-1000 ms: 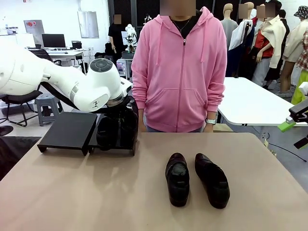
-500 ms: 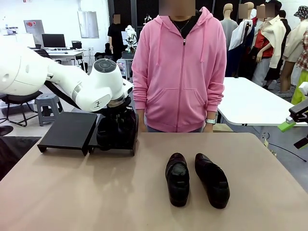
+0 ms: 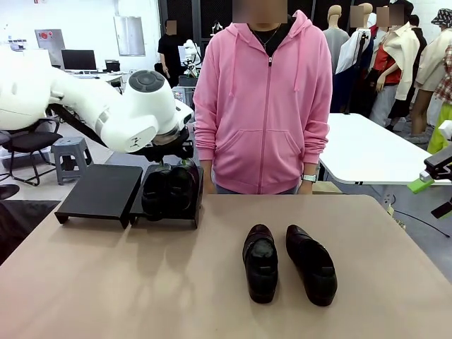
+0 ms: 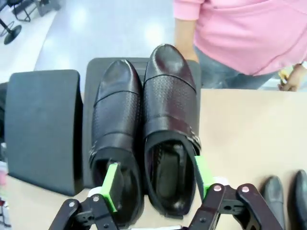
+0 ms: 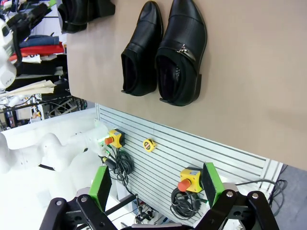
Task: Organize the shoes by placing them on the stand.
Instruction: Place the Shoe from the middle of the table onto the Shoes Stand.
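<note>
Two black glossy shoes (image 4: 144, 120) lie side by side on the right panel of the black stand (image 3: 99, 192), toes pointing at the person. My left gripper (image 4: 156, 181) hovers just over their heels, open. One green pad (image 4: 111, 187) hangs over the left shoe's opening and the other is beside the right shoe's outer edge. Two more shoes (image 3: 260, 263) (image 3: 311, 263) rest on the tan table near the middle, and they are also in the right wrist view as a pair (image 5: 163, 48). My right gripper (image 5: 156, 184) is off the table's right side, open, with nothing between its fingers.
A person in a pink hoodie (image 3: 263, 99) stands at the far edge, hands down behind the table. The stand's left panel (image 4: 43, 124) is bare. A white table (image 3: 367, 148) stands behind at the right. The tan tabletop (image 3: 141, 282) has free room in front.
My left gripper has opened from shut, letting go of the right-hand shoe on the stand, and the wrist has lifted a little. The right arm has not moved.
</note>
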Controlling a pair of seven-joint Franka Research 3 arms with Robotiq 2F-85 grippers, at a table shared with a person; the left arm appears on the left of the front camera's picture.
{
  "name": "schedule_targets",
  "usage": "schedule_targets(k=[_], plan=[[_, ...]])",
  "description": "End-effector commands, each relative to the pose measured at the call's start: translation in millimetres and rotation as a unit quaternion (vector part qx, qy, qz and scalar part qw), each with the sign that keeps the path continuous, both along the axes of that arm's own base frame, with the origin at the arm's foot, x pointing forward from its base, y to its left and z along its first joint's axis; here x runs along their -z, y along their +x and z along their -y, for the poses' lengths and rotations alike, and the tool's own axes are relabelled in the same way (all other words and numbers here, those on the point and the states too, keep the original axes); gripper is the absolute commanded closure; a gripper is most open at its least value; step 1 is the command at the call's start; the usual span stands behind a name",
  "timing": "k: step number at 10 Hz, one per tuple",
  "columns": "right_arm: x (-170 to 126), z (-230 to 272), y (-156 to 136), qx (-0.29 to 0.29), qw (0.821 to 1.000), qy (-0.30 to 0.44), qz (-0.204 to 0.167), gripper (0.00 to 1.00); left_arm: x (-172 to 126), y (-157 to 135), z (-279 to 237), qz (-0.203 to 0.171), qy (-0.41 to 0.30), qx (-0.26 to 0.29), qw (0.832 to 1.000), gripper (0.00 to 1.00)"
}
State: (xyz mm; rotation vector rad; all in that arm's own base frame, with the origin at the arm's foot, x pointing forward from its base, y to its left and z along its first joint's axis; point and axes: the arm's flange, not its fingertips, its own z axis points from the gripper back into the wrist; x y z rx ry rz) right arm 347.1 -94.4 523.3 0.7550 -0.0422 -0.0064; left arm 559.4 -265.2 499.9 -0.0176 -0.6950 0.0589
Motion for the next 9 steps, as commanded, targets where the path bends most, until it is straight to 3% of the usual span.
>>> schedule_targets(k=[1, 2, 3, 4, 5, 6, 7, 8, 9], plan=[[-4, -2, -1, 0.009, 1.000, 0.005, -0.006, 0.00, -24, -75, -7, 0.008, -0.001, 0.019, 1.000, 0.00], [-4, -2, -1, 0.009, 1.000, 0.005, -0.006, 0.00, -36, -117, -17, -0.077, -0.025, 0.069, 0.994, 0.00], [-4, -2, -1, 0.009, 1.000, 0.005, -0.006, 0.00, -42, -154, -32, -0.121, -0.047, 0.111, 0.985, 0.00], [-4, -2, -1, 0.009, 1.000, 0.005, -0.006, 0.00, -43, -187, -56, -0.150, -0.086, 0.119, 0.978, 0.00], [-4, -2, -1, 0.009, 1.000, 0.005, -0.006, 0.00, -38, -216, -86, -0.163, -0.100, 0.089, 0.978, 0.00], [-4, -2, -1, 0.009, 1.000, 0.005, -0.006, 0.00, -26, -236, -121, -0.171, -0.166, 0.086, 0.967, 0.00], [-4, -2, -1, 0.009, 1.000, 0.005, -0.006, 0.00, -9, -245, -147, -0.170, -0.240, 0.078, 0.953, 0.00], [-4, -2, -1, 0.009, 1.000, 0.005, -0.006, 0.00, 8, -248, -170, -0.180, -0.288, 0.132, 0.931, 0.00], [-4, -2, -1, 0.009, 1.000, 0.005, -0.006, 0.00, 24, -241, -196, -0.201, -0.330, 0.128, 0.913, 0.00]])
